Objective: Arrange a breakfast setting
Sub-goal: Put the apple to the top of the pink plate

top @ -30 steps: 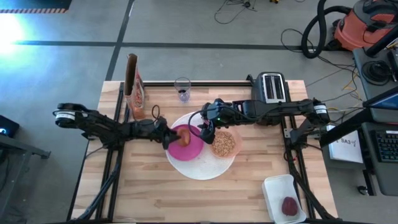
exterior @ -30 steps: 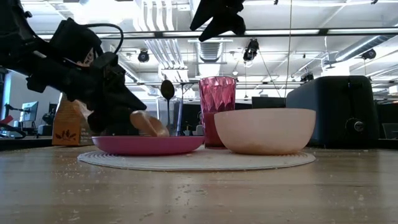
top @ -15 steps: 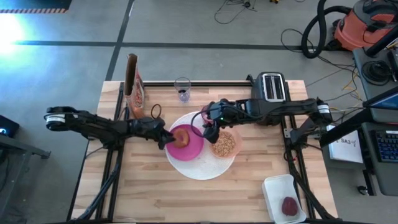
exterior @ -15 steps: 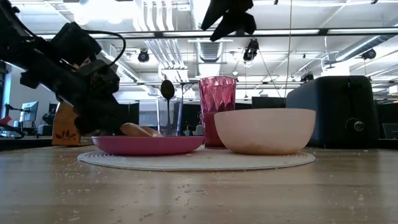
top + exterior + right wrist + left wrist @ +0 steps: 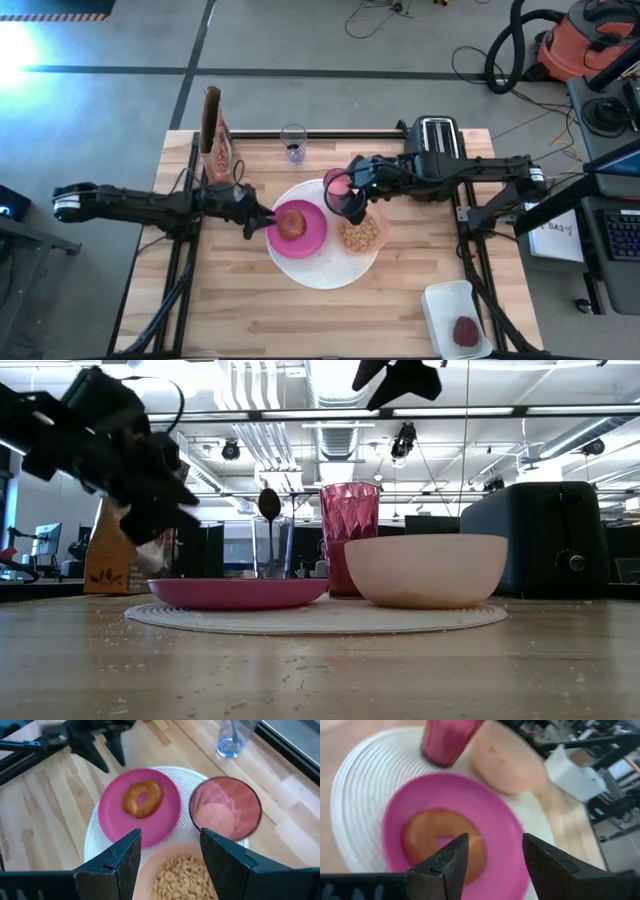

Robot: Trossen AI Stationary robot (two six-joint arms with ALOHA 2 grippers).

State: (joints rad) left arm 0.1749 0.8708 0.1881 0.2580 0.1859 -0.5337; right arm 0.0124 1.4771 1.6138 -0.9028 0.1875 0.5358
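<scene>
Both jaws empty, the bread lying flat on the plate

The left gripper [image 5: 256, 224] hangs just left of the magenta plate [image 5: 312, 240] with its jaws apart and nothing between them; a second ago they were down over the plate with the round toasted bread [image 5: 291, 222] tilted on edge, and now the bread lies flat on the plate's left half and the arm has drawn back to the left and lifted. The right gripper [image 5: 352, 203] hovers over the pink tumbler [image 5: 338, 185] and the far rim of the translucent pink bowl [image 5: 362, 236], jaws wide and holding nothing; it has shifted slightly right. Plate, tumbler and cereal-filled bowl all sit on the big white round disc [image 5: 325, 275] at the middle of the tabletop [image 5: 240, 310].
</scene>
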